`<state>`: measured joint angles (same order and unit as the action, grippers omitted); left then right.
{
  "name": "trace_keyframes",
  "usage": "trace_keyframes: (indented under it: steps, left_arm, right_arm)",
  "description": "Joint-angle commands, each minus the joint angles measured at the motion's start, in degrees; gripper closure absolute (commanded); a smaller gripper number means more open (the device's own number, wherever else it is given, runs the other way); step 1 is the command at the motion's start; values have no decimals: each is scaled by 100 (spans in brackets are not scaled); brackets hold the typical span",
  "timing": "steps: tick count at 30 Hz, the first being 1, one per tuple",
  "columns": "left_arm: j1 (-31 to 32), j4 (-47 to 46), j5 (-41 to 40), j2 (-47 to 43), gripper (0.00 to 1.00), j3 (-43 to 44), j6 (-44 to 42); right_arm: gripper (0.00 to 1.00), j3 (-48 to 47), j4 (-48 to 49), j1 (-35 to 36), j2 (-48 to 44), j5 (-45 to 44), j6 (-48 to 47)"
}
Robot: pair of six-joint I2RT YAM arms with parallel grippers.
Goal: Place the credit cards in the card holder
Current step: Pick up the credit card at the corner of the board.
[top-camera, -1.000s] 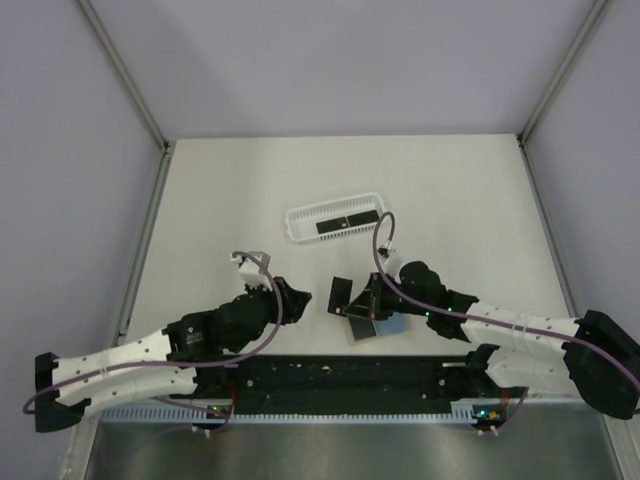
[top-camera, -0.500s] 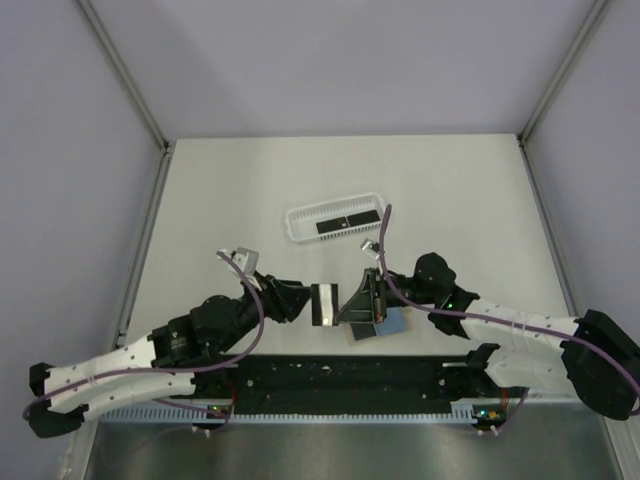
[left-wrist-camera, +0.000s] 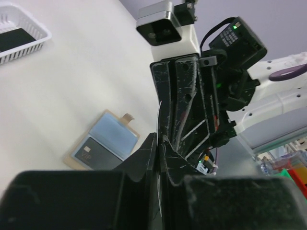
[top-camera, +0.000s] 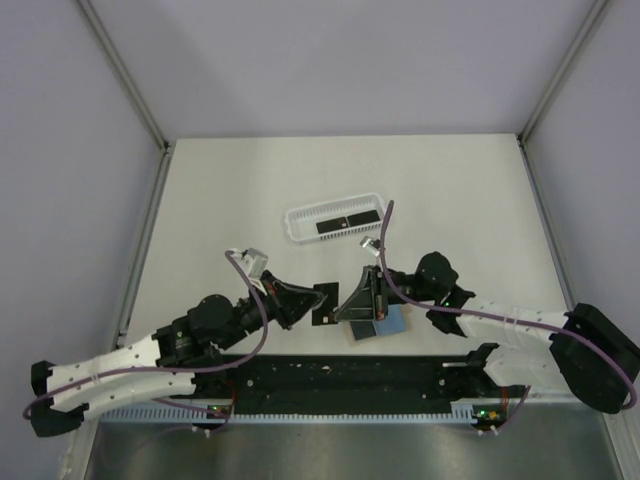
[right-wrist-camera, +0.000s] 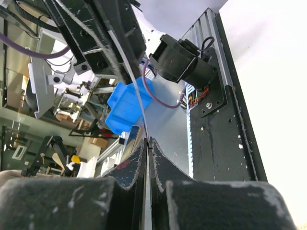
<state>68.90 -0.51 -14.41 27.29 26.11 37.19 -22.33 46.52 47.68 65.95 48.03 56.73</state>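
Left pincer (left-wrist-camera: 157,143) has closed on the upright credit card (top-camera: 324,303), gripped opposite by the outstretched right pincer (right-wrist-camera: 147,143).

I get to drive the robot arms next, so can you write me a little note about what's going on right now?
Left gripper: shut on a black card.
Right gripper: shut on the same card from the other side; it looks like a hand-over.
Card holder: lies open on the table near the right gripper, with a dark VIP card already in it.
White basket: two black cards inside.
Done: one card is in.
Left: slot in the held card, then the basket's two.
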Motion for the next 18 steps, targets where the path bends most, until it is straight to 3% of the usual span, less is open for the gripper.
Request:
trace_keyframes:
  steps: [1, 5, 9, 12, 18]
  left_arm:
    - [-9, -467, 343, 83, 97, -44, -115]
    - [-9, -520, 290, 119, 100, -62, -11]
    - [-9, -765, 167, 57, 100, -220, 157]
    - [-9, -906, 132, 57, 100, -273, 245]
    - [-9, -907, 71, 31, 100, -273, 263]
  right_arm:
    - [100, 79, 577, -153, -82, -101, 110]
    - [100, 114, 647, -250, -135, -311, 154]
    - [75, 123, 797, -251, -135, -750, 137]
    - [66, 150, 1068, -242, -100, -1014, 136]
    - [66, 71, 1754, -251, 242, -1015, 374]
